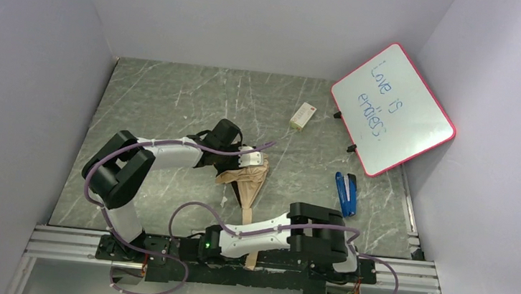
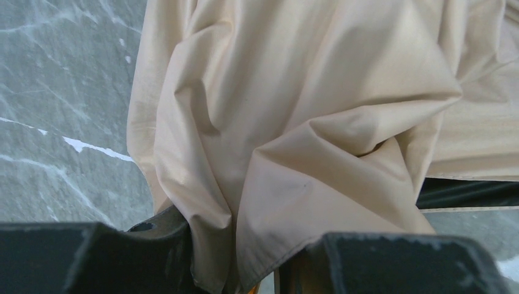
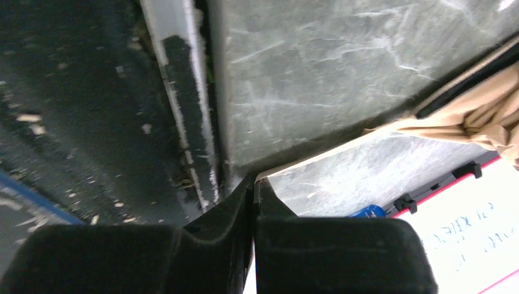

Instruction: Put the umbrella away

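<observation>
The umbrella (image 1: 246, 178) lies folded and crumpled mid-table, tan fabric outward. My left gripper (image 1: 251, 159) sits at its far end. In the left wrist view the tan cloth (image 2: 306, 122) fills the frame and is bunched between the gripper's (image 2: 245, 269) black fingers, which are shut on it. A thin tan strap (image 1: 246, 210) runs from the umbrella toward the table's front edge. There my right gripper (image 1: 250, 260) sits low under its folded arm. In the right wrist view its jaws (image 3: 254, 180) are pressed together on the strap (image 3: 343, 150), which leads off to the umbrella fabric (image 3: 483, 113).
A pink-framed whiteboard (image 1: 392, 109) leans at the back right. A blue stapler-like object (image 1: 345, 193) lies in front of it, and a small beige box (image 1: 302, 116) lies further back. An aluminium rail (image 1: 61, 239) runs along the front edge. Walls close in left, right and behind.
</observation>
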`<control>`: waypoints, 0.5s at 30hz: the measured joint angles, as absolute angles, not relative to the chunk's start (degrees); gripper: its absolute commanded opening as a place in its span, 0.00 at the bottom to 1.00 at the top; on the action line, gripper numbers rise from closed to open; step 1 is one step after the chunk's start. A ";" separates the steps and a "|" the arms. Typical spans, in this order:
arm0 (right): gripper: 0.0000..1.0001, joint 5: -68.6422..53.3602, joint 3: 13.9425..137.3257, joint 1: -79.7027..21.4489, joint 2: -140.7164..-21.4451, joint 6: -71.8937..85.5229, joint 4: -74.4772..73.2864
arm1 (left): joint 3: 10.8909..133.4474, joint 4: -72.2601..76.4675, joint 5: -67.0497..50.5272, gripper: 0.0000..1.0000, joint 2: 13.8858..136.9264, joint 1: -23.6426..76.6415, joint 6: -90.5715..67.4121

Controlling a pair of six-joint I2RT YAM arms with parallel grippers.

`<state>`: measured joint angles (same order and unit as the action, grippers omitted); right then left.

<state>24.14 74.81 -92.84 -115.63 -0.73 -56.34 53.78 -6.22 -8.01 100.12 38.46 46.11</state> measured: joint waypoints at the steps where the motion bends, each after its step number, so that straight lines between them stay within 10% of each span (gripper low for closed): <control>1: 0.15 23.75 74.63 -92.86 -115.42 -0.69 -56.03 | 53.74 -6.11 -8.03 0.05 100.09 38.46 46.11; 15: 0.41 14.94 73.56 -96.23 -110.59 3.81 -51.22 | 50.59 8.56 -1.78 0.05 101.91 37.23 46.76</control>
<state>14.94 73.56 -96.23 -110.59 3.81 -51.22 50.59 8.56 -1.78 101.91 37.23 46.76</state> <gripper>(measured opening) 0.357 0.334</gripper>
